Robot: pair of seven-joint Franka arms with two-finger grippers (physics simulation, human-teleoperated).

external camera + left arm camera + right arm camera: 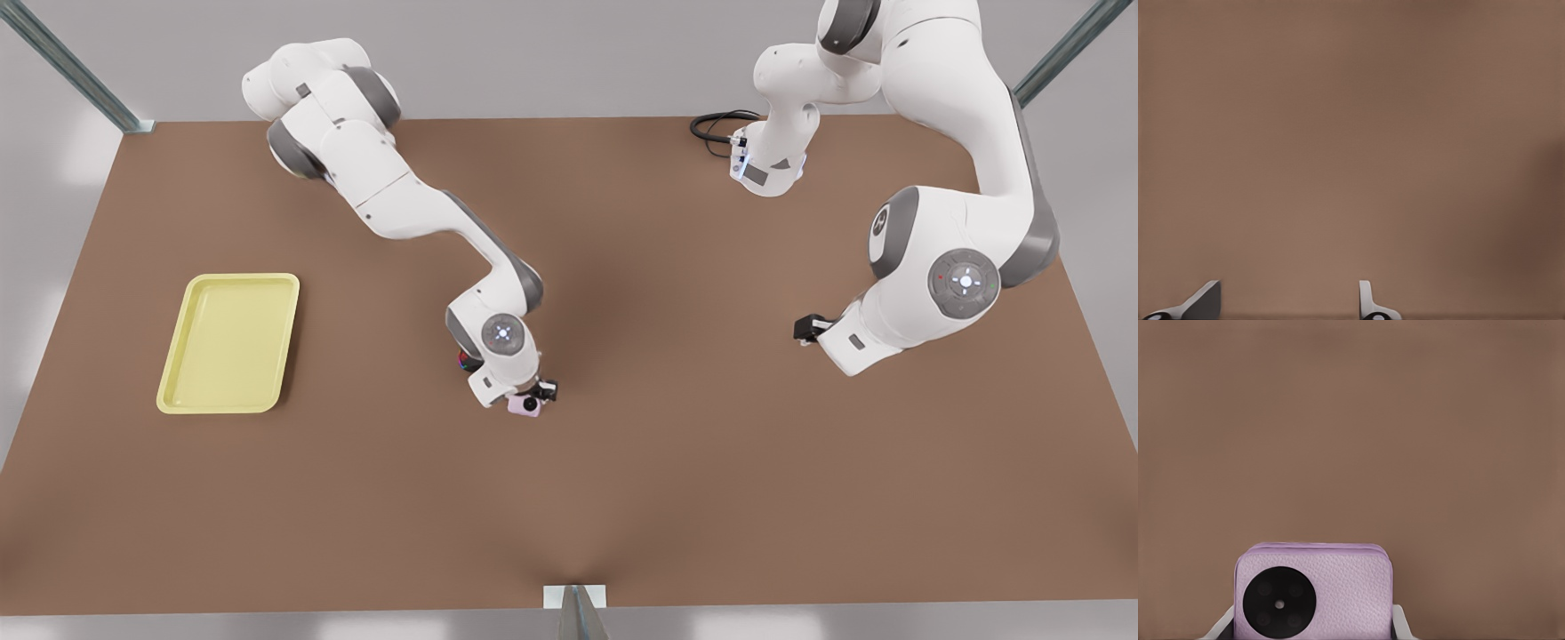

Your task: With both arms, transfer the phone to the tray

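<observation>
The pale lilac phone [524, 405] with its dark round camera spot sits between the fingers of my right gripper [536, 394], near the table's middle in the front view. The right wrist view has the phone [1315, 593] with a finger tight against each side, so the right gripper [1313, 630] is shut on it. The pale yellow tray [229, 342] lies well off toward the front view's left, with nothing in it. My left gripper [806, 330] waits at the front view's right; in the left wrist view it [1288, 297] stands open over bare brown table.
A black mouse with coloured lights [464, 360] peeks out from under the right arm's wrist, close to the phone. A black cable [716, 124] lies at the table's back edge. Bare brown tabletop separates the phone and the tray.
</observation>
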